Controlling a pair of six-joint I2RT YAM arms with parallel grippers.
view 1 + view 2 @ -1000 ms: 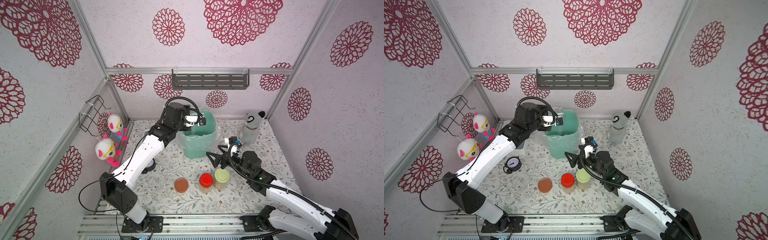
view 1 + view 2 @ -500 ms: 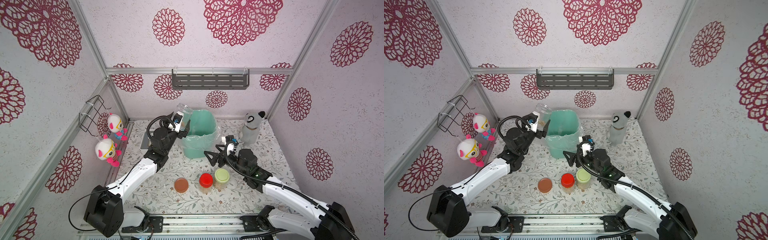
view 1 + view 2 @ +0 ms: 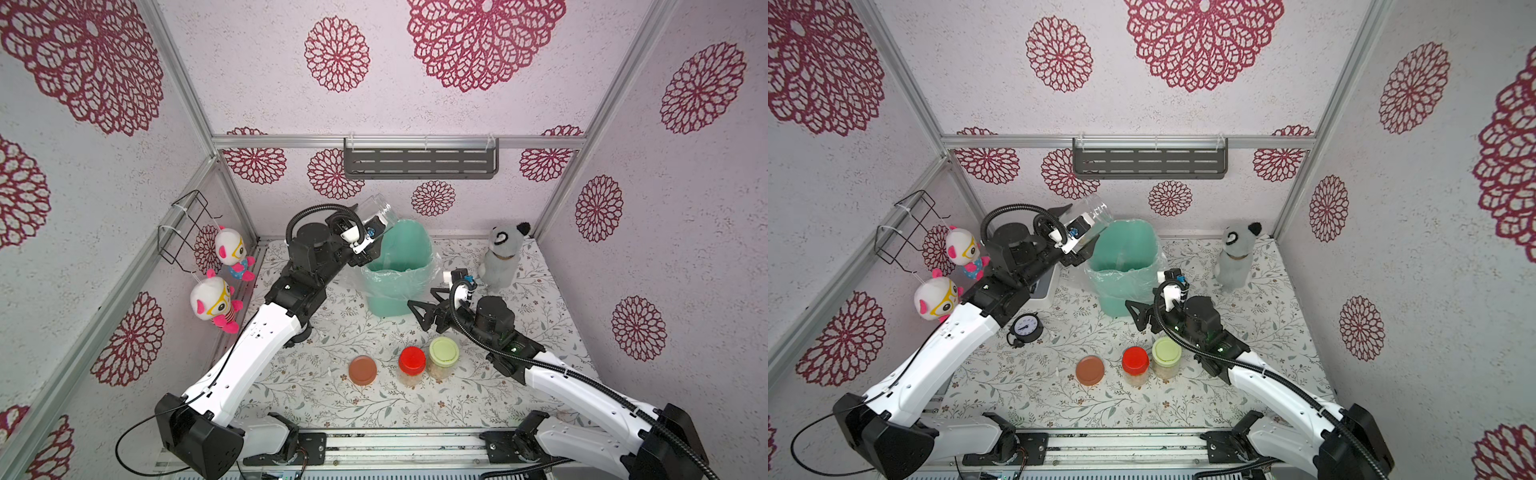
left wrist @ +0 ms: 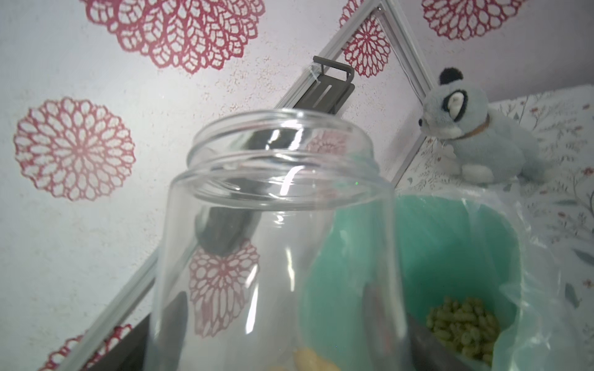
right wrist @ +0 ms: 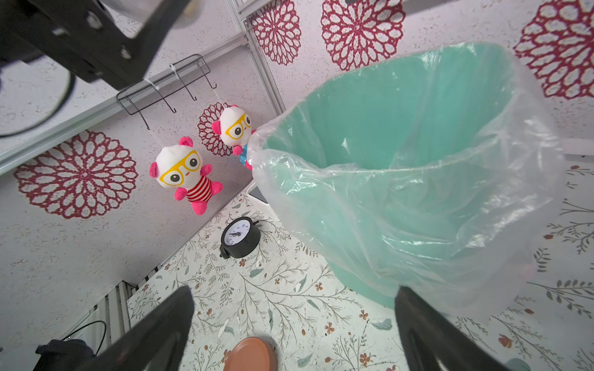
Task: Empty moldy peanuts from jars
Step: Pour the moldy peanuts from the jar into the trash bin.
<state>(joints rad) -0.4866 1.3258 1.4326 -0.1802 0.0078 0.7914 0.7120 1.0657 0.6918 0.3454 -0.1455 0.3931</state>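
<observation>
Floral tabletop (image 3: 316, 386), patterned walls. Left gripper (image 3: 371, 227) clamps the uncapped clear jar (image 3: 376, 212) aloft at the mint bin (image 3: 415, 286) rim, mouth angled up toward the rear wall. Nearly empty: a few kernels (image 4: 313, 358) sit at its base. Most of its moldy peanuts (image 4: 463, 324) lie heaped in the lined bin. Brown lid (image 3: 363, 370) rests flat on the table. Right gripper (image 3: 422, 299) spread wide, empty, beside the bin. Remaining, by my reading: red-lidded jar (image 3: 412, 365) and green-lidded jar (image 3: 444, 357), both capped, part-filled.

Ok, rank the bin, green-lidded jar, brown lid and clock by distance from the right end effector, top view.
1. Bin, right beside the right end effector.
2. Green-lidded jar, in front of it.
3. Brown lid, row's left end.
4. Clock, farthest, far left.
</observation>
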